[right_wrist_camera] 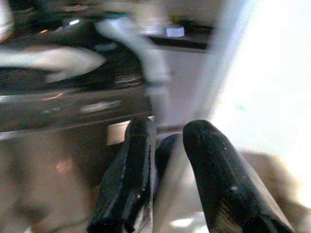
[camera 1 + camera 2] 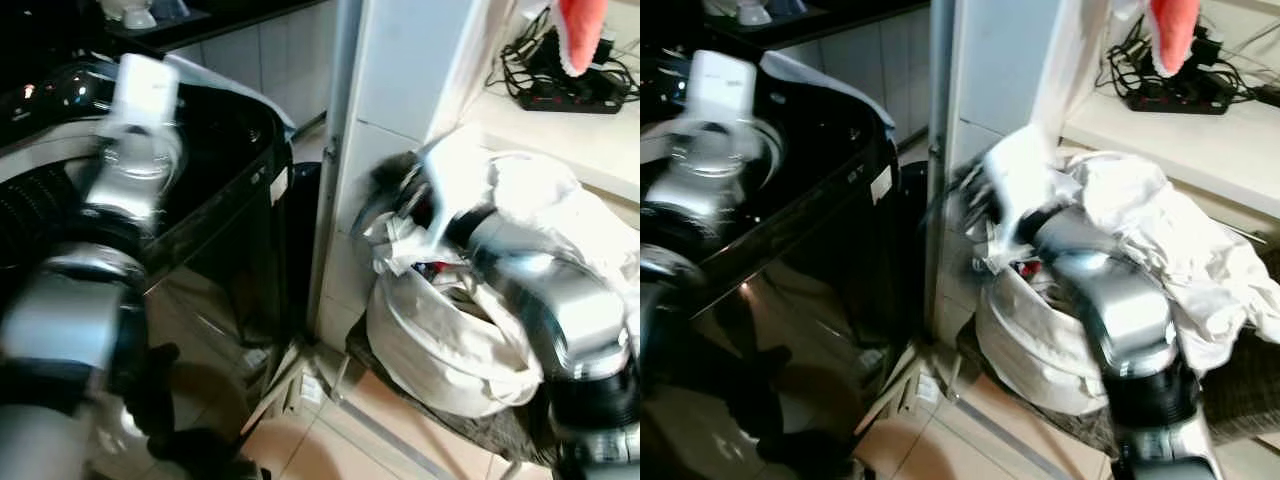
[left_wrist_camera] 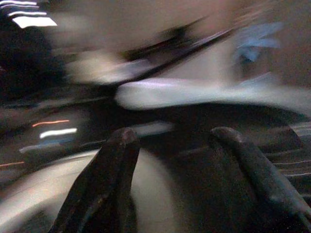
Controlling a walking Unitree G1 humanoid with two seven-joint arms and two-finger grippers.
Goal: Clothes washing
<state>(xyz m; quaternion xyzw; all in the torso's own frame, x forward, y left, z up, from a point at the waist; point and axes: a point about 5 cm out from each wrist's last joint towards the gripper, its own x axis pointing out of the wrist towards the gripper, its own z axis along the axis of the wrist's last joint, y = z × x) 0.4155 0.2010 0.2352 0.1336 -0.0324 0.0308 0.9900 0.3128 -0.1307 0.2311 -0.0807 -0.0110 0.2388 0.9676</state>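
Left eye view: black top-load washing machine (image 2: 215,190) on the robot's left, white laundry bag (image 2: 440,350) stuffed w/ white clothes (image 2: 540,200) on a dark-seated chair to the right, beside a white pillar (image 2: 400,90). Left arm is raised over the washer top, blurred; right arm reaches toward the bag mouth, also blurred. Step in hand looks like picking clothes from the bag for the drum: best to go in at the bag's open mouth, pinch one loose fold, lift clear of the rim before swinging over. Right eye view: same scene, plus a power strip (image 2: 1170,95) on the shelf above. Left wrist view: left gripper (image 3: 177,145) w/ fingers well apart, nothing between them, washer top blurred beyond. Right wrist view: right gripper (image 1: 167,138) w/ fingers nearly together, narrow gap, nothing visibly held; washer front and pillar beyond.
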